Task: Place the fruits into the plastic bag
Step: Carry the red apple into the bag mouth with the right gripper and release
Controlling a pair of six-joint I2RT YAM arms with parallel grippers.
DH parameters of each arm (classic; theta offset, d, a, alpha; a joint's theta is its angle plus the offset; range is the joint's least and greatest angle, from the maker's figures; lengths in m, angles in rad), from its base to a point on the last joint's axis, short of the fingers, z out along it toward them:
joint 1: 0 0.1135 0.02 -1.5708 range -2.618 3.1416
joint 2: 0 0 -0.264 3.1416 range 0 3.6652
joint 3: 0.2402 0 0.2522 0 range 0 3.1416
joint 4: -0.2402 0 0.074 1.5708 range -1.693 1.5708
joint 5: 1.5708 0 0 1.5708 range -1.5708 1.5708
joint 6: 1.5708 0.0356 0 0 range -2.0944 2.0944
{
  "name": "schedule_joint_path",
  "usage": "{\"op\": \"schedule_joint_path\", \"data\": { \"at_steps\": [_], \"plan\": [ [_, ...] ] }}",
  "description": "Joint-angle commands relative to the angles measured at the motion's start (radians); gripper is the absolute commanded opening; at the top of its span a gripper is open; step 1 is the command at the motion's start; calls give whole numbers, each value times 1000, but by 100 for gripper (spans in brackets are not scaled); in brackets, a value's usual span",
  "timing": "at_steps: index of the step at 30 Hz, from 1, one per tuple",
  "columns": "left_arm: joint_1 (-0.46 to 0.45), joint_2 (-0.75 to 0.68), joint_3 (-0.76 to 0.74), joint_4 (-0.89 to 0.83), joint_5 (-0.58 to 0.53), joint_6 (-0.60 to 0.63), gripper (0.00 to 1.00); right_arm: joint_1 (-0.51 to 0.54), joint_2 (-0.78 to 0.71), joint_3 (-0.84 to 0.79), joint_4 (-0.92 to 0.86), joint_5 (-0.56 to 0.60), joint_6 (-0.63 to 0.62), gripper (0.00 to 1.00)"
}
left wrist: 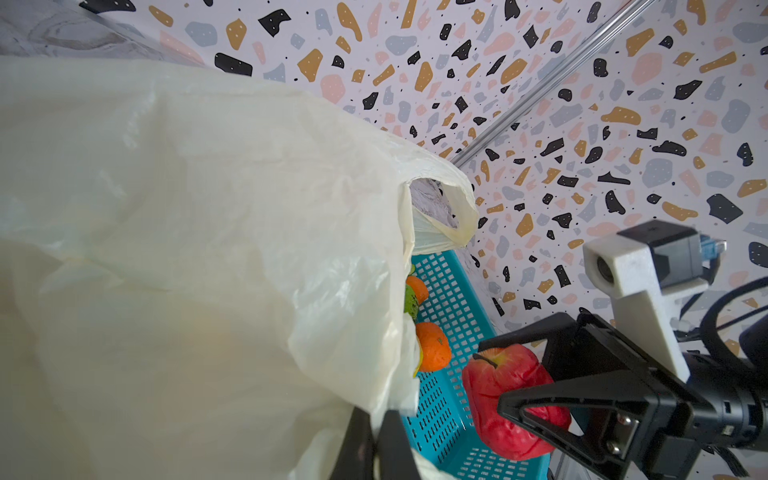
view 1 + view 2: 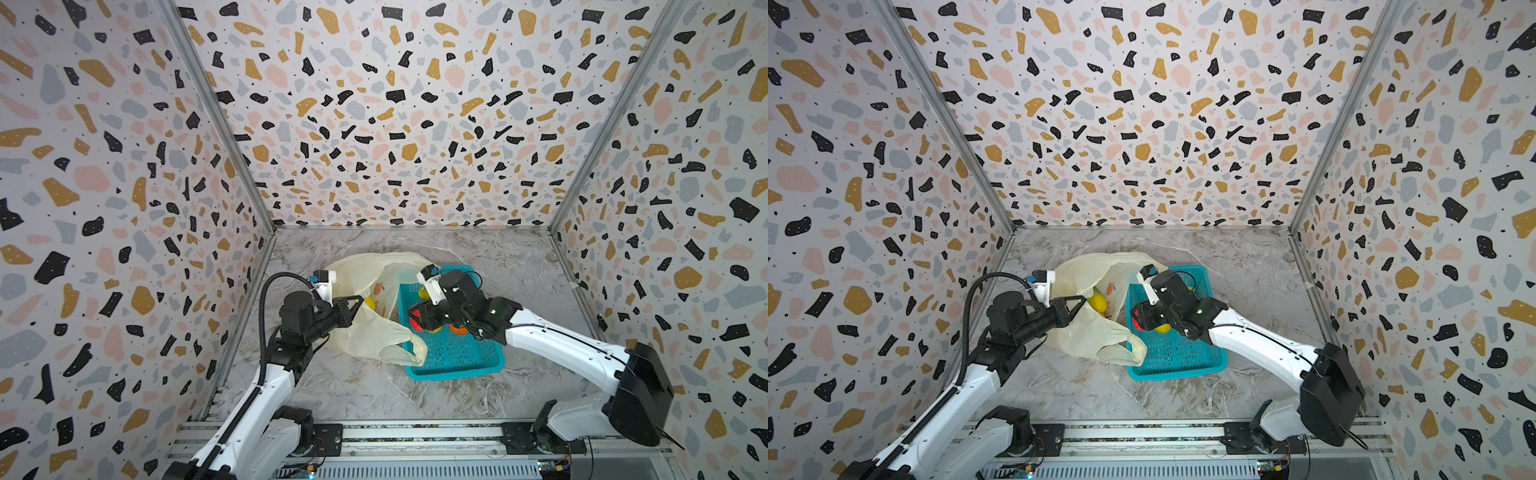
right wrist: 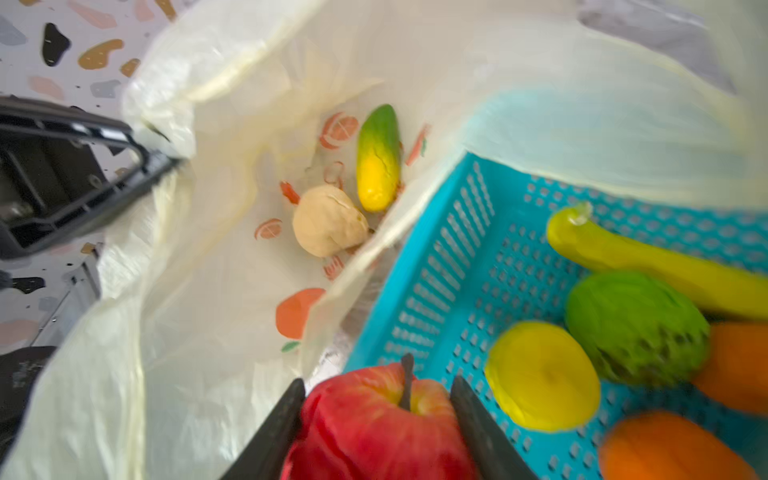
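- While the left hand (image 2: 359,300) clenches the plastic bag (image 2: 374,332) by its rim mid-frame, the right hand (image 3: 378,384) grasps a red apple (image 3: 374,428) at bottom centre.
- Cream fruit (image 3: 328,220) and mango (image 3: 378,162) lie inside the bag.

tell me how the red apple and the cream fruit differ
The red apple is deep red with a stem; the cream fruit is pale beige. The right tool clamps the red apple; the cream fruit lies loose inside the plastic bag. Both are roundish.

No legible text, labels or numbers
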Motion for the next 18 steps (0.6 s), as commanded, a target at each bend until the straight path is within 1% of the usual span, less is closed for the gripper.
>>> {"op": "schedule_joint_path", "data": {
  "at_steps": [1,4,5,7,9,10,11,13,15,18],
  "plan": [
    [-3,-21,34,37,-9,9,0,7,139,136,82,-103,-24,38],
    [-3,-26,33,46,-5,2,0,12,288,277,94,-142,-17,39],
    [-2,-26,32,48,-4,0,0,12,337,329,94,-157,-9,41],
    [-3,-26,33,53,-2,-4,0,12,408,410,103,-189,3,52],
    [-2,-26,31,54,0,-5,0,10,447,445,147,-230,20,68],
    [-3,-26,28,56,1,-4,0,10,450,444,180,-253,29,73],
    [-3,-26,26,56,0,-4,0,9,445,434,212,-269,38,77],
    [-3,-28,22,59,-2,-4,0,8,420,402,248,-277,45,81],
    [-3,-28,16,63,-3,-6,0,6,383,353,272,-269,45,84],
    [-3,-26,9,78,-4,-15,0,-6,304,264,290,-261,45,84]
  ]
}}
